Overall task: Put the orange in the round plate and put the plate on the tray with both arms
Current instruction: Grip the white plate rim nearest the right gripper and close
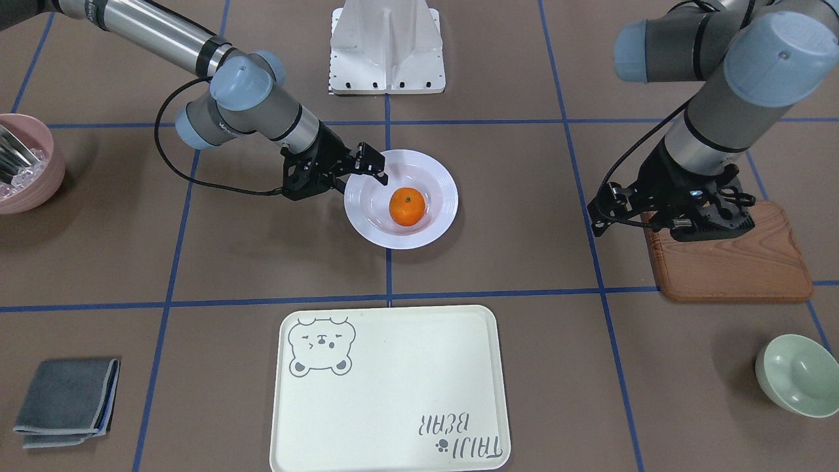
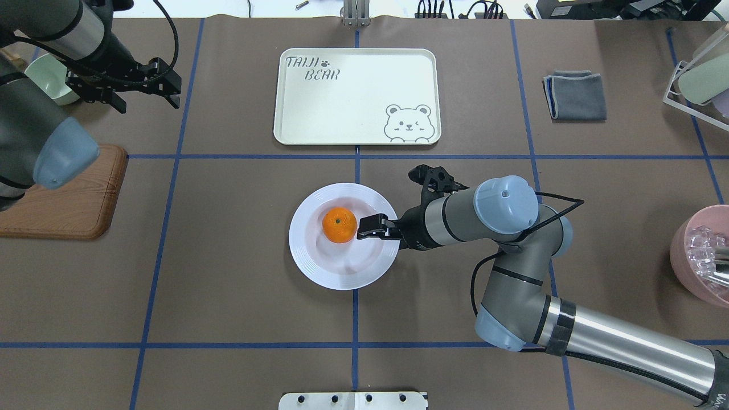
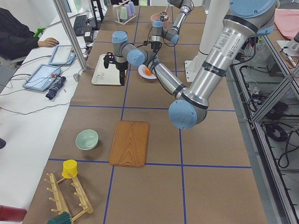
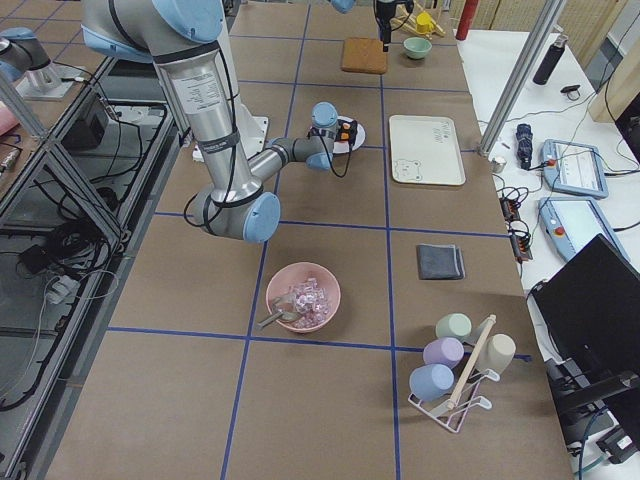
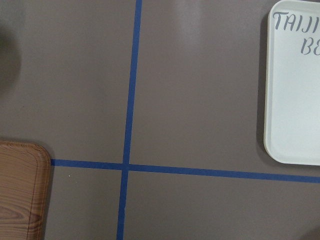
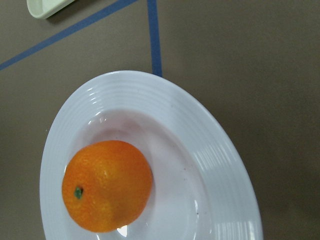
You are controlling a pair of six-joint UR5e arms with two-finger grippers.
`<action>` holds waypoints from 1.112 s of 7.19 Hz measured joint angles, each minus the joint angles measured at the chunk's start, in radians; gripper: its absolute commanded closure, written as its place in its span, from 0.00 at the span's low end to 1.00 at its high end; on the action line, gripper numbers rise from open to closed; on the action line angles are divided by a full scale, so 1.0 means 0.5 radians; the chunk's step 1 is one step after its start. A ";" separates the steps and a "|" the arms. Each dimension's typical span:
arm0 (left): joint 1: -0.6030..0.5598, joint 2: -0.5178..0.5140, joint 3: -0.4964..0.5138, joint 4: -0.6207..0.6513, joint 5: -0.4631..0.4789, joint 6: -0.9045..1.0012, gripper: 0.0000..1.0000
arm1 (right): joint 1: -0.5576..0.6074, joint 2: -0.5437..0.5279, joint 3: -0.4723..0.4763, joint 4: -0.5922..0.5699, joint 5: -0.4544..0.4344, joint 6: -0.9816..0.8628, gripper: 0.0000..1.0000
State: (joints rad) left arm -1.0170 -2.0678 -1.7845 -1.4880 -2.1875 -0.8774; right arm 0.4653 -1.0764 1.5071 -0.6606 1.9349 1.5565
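Note:
The orange [image 2: 339, 225] lies in the well of the round plate [image 2: 340, 272], which rests on the table at its middle. My right gripper [image 2: 373, 226] hovers open over the plate's right rim, just beside the orange and holding nothing. In the right wrist view the orange [image 6: 107, 185] and the plate [image 6: 220, 175] fill the frame, and no finger shows. The cream tray [image 2: 357, 95] with the bear drawing lies bare beyond the plate. My left gripper [image 2: 169, 85] hangs open and empty far to the left, above the table.
A brown wooden board [image 2: 68, 196] lies at the left edge and a pale green bowl [image 1: 801, 375] beyond it. At the right stand a folded grey cloth [image 2: 575, 95] and a pink bowl [image 2: 697, 256] of ice. A person sits at a desk beyond the table's far side [image 3: 18, 39].

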 measured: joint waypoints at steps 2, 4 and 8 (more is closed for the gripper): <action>0.000 0.000 0.001 -0.001 0.000 0.000 0.02 | -0.002 0.010 -0.009 0.002 -0.014 0.041 0.55; 0.000 0.002 0.002 -0.003 0.000 0.000 0.02 | -0.002 0.013 -0.008 0.005 -0.016 0.054 0.68; 0.000 0.003 0.003 -0.003 0.000 0.000 0.02 | -0.001 0.015 0.001 0.035 -0.018 0.057 0.96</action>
State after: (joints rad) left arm -1.0170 -2.0663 -1.7830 -1.4895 -2.1875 -0.8774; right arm 0.4648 -1.0687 1.5076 -0.6431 1.9257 1.5849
